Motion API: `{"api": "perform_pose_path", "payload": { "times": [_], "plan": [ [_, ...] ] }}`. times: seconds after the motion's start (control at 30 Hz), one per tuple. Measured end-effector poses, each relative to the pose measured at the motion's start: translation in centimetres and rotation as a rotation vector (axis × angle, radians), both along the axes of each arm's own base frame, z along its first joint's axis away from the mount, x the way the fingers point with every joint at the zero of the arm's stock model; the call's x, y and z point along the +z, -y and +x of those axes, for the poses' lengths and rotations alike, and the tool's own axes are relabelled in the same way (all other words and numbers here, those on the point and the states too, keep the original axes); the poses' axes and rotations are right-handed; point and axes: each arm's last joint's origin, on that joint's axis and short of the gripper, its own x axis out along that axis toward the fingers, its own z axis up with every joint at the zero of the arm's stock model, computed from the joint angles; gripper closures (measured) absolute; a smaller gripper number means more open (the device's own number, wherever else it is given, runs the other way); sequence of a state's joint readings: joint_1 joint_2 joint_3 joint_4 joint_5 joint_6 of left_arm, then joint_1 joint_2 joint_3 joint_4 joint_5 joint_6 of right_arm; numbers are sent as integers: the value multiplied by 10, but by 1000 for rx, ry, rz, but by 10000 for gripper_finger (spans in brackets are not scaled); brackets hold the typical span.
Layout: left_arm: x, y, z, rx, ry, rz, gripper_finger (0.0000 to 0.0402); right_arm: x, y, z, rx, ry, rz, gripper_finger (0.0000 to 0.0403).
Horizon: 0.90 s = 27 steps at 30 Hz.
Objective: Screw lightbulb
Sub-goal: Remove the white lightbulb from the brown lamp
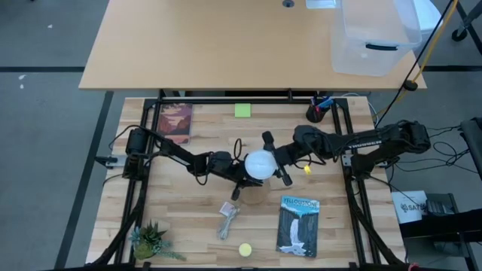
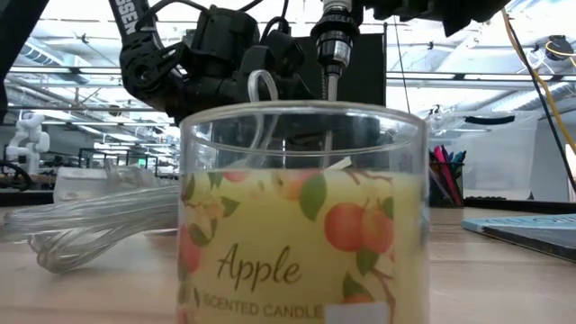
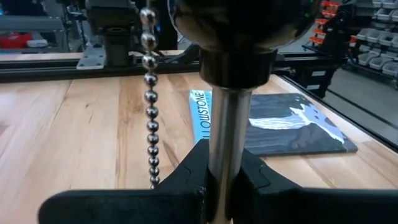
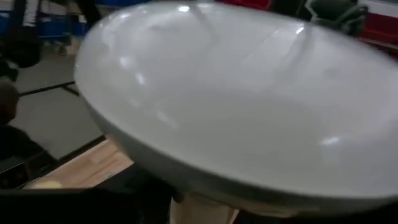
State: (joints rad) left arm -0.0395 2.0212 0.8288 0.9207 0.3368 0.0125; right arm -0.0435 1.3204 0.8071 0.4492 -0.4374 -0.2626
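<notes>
The white lightbulb (image 1: 260,164) sits on top of a small lamp at the table's middle and fills the right wrist view (image 4: 236,99). The lamp has a round wooden base (image 1: 256,199), an upright metal stem (image 3: 224,124) and a black socket (image 3: 239,37) with a bead chain (image 3: 149,93) hanging beside it. My left gripper (image 1: 242,183) comes from the table's left and is shut on the stem below the socket. My right gripper (image 1: 273,162) comes from the right, level, and is opening around the bulb's globe. My left gripper pinches the lamp's metal stem (image 3: 222,155) between its two fingers, below the black socket. The fingers come nearly level from the table's left and lie across the stem, which stands upright. My right gripper is open around the bulb's round globe (image 4: 186,143), coming level from the table's right. The globe itself hides whether the fingers touch it. The bulb stands on top of the lamp's socket.
A blue book (image 1: 299,224) lies near right, a bundled clear cord (image 1: 228,220) and a yellow candle jar (image 1: 245,249) near the front edge. A small plant (image 1: 151,241) stands near left. A reddish book (image 1: 175,120), a green note (image 1: 242,111) and a pen cup (image 1: 320,109) are at the far side.
</notes>
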Motion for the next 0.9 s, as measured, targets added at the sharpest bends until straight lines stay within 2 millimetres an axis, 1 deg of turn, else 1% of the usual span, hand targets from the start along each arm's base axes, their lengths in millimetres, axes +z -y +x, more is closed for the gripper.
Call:
{"api": "perform_pose_path", "payload": {
  "times": [0.23, 0.37, 0.47, 0.57, 0.73, 0.9],
  "plan": [
    [-1, -1, 0, 78, -3, 18, 372, 4, -4, -1, -44, -24, 100, 112],
    [0, 1, 1, 138, -4, 28, 372, 6, -6, -4, -106, -33, 98, 84],
    [0, 1, 1, 197, -2, 40, 372, 10, -5, -8, -123, -38, 99, 77],
    [0, -1, 2, 269, -2, 46, 372, 12, -5, -13, -144, -53, 99, 78],
    [0, -4, 2, 371, -2, 60, 372, 14, -5, -20, -229, -90, 94, 80],
    [0, -7, 2, 440, -5, 58, 372, 12, -8, -23, -248, -142, 114, 80]
  ]
}}
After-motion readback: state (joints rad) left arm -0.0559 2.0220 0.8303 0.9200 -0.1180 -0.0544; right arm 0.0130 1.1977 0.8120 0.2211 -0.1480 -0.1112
